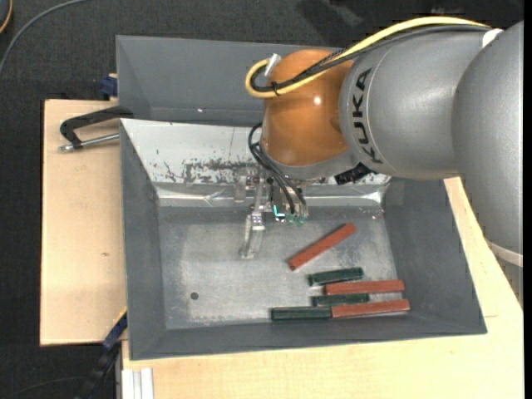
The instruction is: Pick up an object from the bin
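Observation:
My gripper (249,243) hangs under the orange wrist cover over the bin floor, left of centre and near the back wall. A red flat bar (322,247) lies tilted on the floor a short way to its right, apart from it. Further right and nearer the front, a dark green bar (335,277) and a second red bar (364,288) lie side by side. I see nothing held in the gripper.
By the front right wall lie more bars in a loose row: a dark green one (301,313), a red one (370,308) and a short dark green one (337,300). The arm covers the bin's back right part.

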Controlling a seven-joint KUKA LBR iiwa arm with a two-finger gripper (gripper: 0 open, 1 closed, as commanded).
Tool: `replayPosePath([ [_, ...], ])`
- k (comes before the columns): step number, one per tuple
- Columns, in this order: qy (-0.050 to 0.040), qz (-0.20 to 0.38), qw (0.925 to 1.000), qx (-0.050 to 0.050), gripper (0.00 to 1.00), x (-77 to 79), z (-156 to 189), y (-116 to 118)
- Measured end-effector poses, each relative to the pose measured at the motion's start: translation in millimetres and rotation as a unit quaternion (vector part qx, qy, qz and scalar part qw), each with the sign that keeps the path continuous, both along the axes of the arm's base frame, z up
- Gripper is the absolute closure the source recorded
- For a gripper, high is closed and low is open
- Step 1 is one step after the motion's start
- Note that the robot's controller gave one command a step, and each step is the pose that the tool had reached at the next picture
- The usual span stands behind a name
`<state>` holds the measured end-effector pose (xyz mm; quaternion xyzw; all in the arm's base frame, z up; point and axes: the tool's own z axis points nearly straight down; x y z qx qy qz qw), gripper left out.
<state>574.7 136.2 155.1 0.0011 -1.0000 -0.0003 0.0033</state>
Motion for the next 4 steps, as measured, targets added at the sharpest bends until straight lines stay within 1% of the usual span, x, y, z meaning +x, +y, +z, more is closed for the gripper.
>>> replayPosePath([
  [1,-0.0037,-0.019,0.9998,-0.001,0.00,-12.1,17,-60],
  [2,-0.0010,-0.046,0.9989,-0.002,0.00,-27.2,-32,-137],
  [3,-0.0032,-0.010,0.9999,0.000,0.00,-64.2,2,-133],
  [4,-0.0010,-0.064,0.9979,0.000,0.00,-55.2,-87,-146],
])
